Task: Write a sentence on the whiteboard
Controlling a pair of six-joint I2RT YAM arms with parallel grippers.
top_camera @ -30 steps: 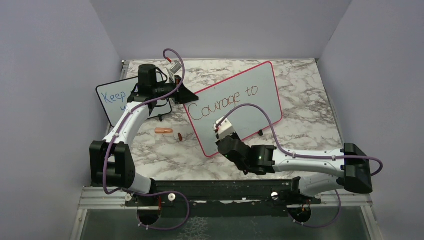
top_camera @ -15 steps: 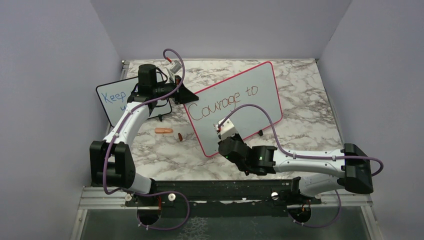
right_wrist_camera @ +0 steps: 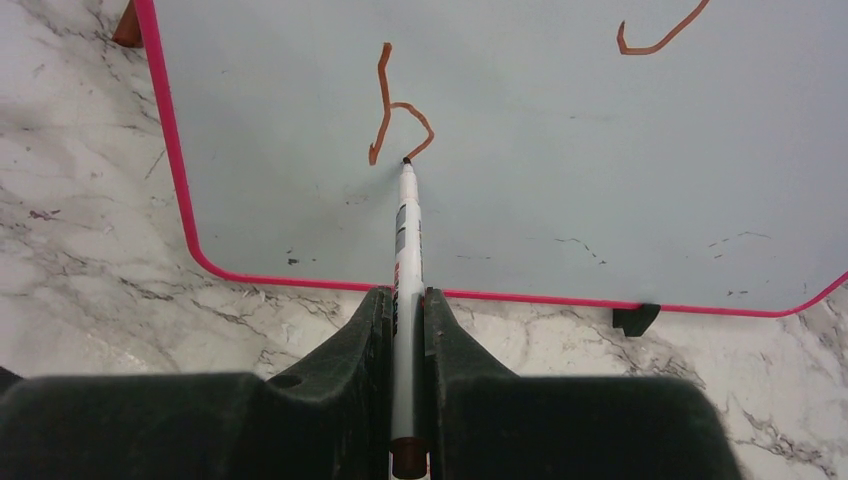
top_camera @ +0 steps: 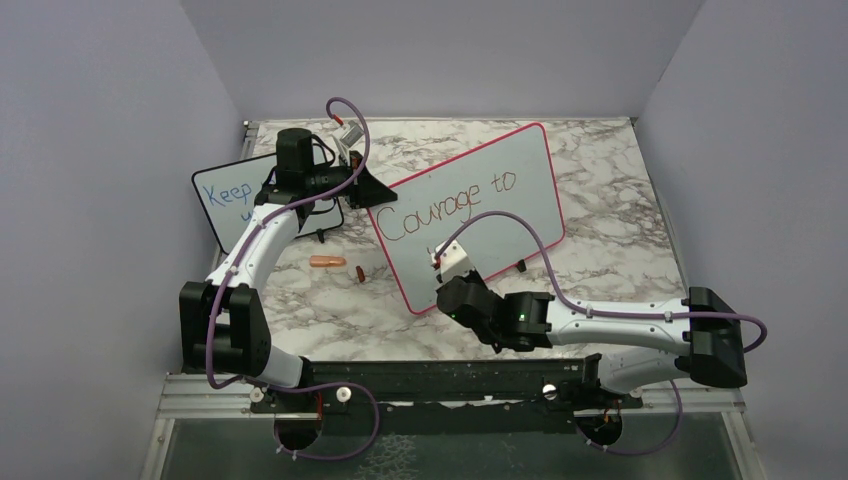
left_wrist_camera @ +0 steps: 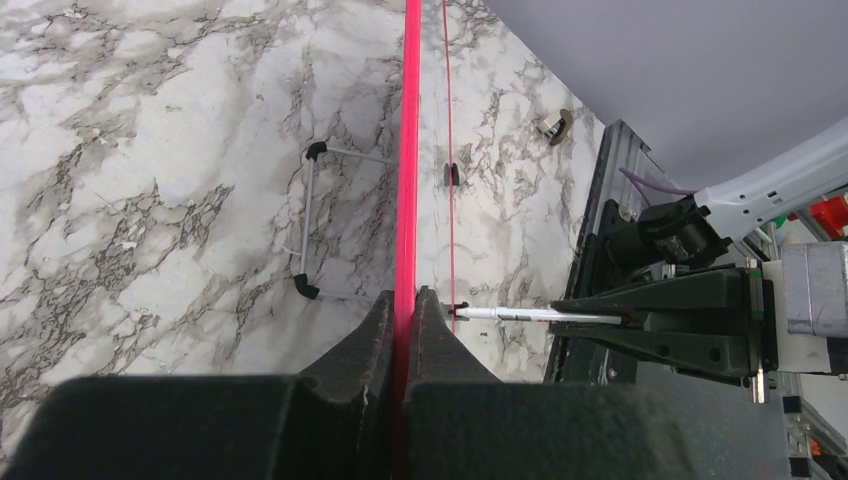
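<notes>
Marbled grey-white surface (top_camera: pixel 600 230) from above, bearing the whiteboard (top_camera: pixel 515 155) propped at a slant on small black feet, pink-red frame all round, with "Courage to" of the sentence (top_camera: pixel 440 212) across its upper part. Left fingers (top_camera: pixel 368 190) clamped on the board's upper left corner; right fingers (top_camera: pixel 445 258) low against its face. Smaller black-framed board (top_camera: pixel 225 195) with blue writing behind the left arm; an orange piece (top_camera: pixel 327 262) and a small dark-red piece (top_camera: pixel 359 273) lying just left of the whiteboard. From the left wrist: left fingers (left_wrist_camera: pixel 365 340) pinched tight on the pink frame edge, a marker (left_wrist_camera: pixel 520 314) reaching the board's face from the side. From the right wrist: right fingers (right_wrist_camera: pixel 365 330) closed narrowly around the white marker's barrel, its tip touching the end of a red-brown letter low on the whiteboard, near the rounded lower left corner.
</notes>
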